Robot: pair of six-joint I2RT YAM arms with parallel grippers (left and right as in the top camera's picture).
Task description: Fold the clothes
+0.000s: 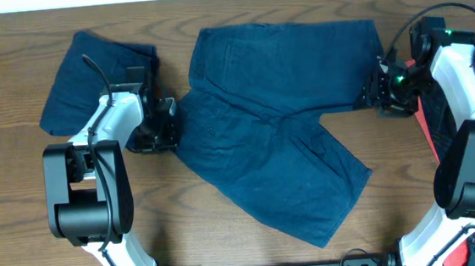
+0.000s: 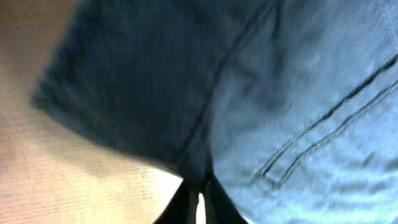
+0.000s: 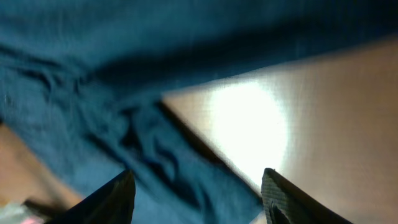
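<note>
Dark blue shorts [image 1: 262, 122] lie spread flat in the middle of the brown counter [image 1: 23, 209]. Their long way runs from left to right. The wide top end looks to be on the left. The two legs point to the right and spread apart like a V. One leg goes straight right along the far side. The other leg slants toward the near right.

A second blue piece [image 1: 89, 77] lies at the far left. It is folded into a small, thick bundle and sits apart from the shorts.

The left claw [image 1: 167, 126] is at the left edge of the shorts. It is closed, and it pinches the cloth there. Close up, a seam runs right down into its tips, and a pocket line shows just beside it.

The right claw [image 1: 377, 95] is at the right end of the far leg. It is open, with its two fingers [image 3: 124, 193] wide apart. Blue cloth lies between them, with bare counter beside it.
</note>
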